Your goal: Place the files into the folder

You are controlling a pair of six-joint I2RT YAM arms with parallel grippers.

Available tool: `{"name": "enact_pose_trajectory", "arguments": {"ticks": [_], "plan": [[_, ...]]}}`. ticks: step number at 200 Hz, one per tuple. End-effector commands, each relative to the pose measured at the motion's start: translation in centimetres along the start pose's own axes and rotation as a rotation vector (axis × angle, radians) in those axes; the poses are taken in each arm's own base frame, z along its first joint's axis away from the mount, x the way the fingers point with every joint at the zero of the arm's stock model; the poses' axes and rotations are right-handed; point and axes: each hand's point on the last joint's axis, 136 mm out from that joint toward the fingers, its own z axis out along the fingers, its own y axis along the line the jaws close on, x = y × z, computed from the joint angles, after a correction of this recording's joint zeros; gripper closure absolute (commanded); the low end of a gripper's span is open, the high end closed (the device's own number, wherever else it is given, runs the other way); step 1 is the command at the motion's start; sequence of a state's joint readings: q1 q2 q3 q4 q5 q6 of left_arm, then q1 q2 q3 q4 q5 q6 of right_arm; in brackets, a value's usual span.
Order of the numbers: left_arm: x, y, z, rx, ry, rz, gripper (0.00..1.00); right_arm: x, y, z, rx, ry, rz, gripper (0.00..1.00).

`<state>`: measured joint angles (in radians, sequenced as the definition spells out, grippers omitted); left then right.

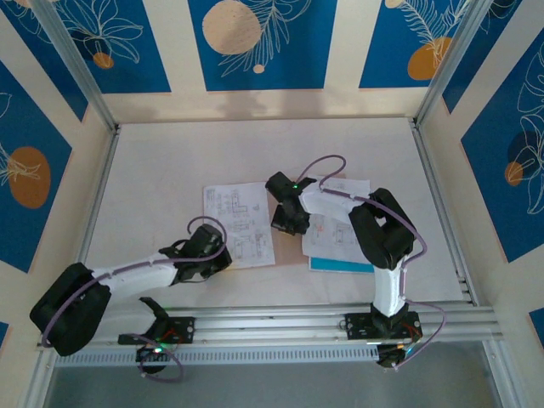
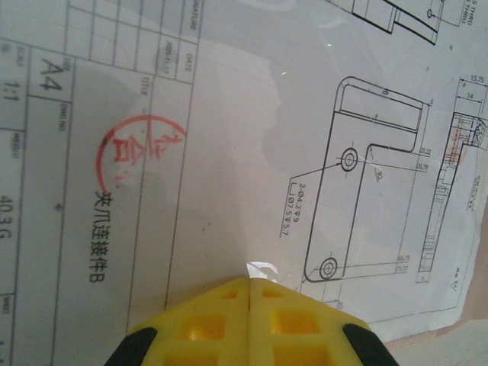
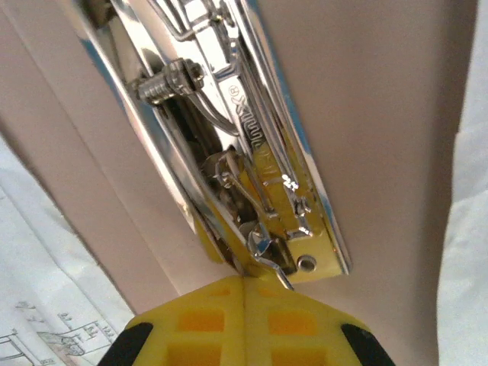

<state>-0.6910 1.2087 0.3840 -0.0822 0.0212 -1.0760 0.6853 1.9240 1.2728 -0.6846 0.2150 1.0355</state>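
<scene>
A white drawing sheet of the files (image 1: 242,212) lies left of centre, and my left gripper (image 1: 217,253) rests on its near-left part. In the left wrist view the yellow fingertips (image 2: 250,280) are shut and press down on this sheet (image 2: 229,152). More white sheets (image 1: 336,229) lie to the right over a cyan sheet (image 1: 340,265). The pinkish-tan folder (image 1: 289,253) lies open between them. My right gripper (image 1: 287,223) is shut, with its tips (image 3: 244,280) right against the lever end of the folder's metal clip (image 3: 252,191) on the card (image 3: 396,114).
An aluminium rail (image 1: 280,323) runs along the near edge by both arm bases. Metal posts and patterned walls close in the left, right and far sides. Bare tabletop (image 1: 255,153) stretches behind the papers.
</scene>
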Motion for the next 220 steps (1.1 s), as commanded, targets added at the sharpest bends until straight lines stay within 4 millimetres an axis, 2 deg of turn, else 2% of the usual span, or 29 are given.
{"name": "enact_pose_trajectory", "arguments": {"ticks": [1,37,82,123,142,184,203,220], "plan": [[2.6,7.5,-0.2,-0.268,0.068,-0.037,1.00,0.7,-6.6,3.5,0.215,0.067,-0.001,1.00],[2.6,7.7,-0.3,-0.270,0.066,-0.046,1.00,0.7,-6.9,4.4,0.175,0.073,-0.036,1.00],[2.5,7.8,-0.4,-0.270,0.065,-0.049,1.00,0.0,-8.3,4.8,0.177,0.073,-0.039,1.00],[2.5,8.0,-0.4,-0.273,0.063,-0.054,1.00,-0.6,-7.0,3.7,0.117,0.033,-0.102,1.00],[2.5,8.0,-0.4,-0.272,0.062,-0.054,1.00,-0.9,-5.7,2.3,0.068,0.006,-0.133,1.00],[2.5,8.1,-0.4,-0.273,0.063,-0.054,1.00,-1.6,-1.8,-3.3,-0.060,-0.100,-0.195,1.00],[2.5,8.0,-0.3,-0.270,0.065,-0.053,1.00,-1.7,-0.4,-5.7,-0.120,-0.135,-0.199,0.97],[2.5,7.9,-0.3,-0.268,0.065,-0.052,1.00,-1.5,0.3,-7.0,-0.161,-0.150,-0.189,0.92]]}}
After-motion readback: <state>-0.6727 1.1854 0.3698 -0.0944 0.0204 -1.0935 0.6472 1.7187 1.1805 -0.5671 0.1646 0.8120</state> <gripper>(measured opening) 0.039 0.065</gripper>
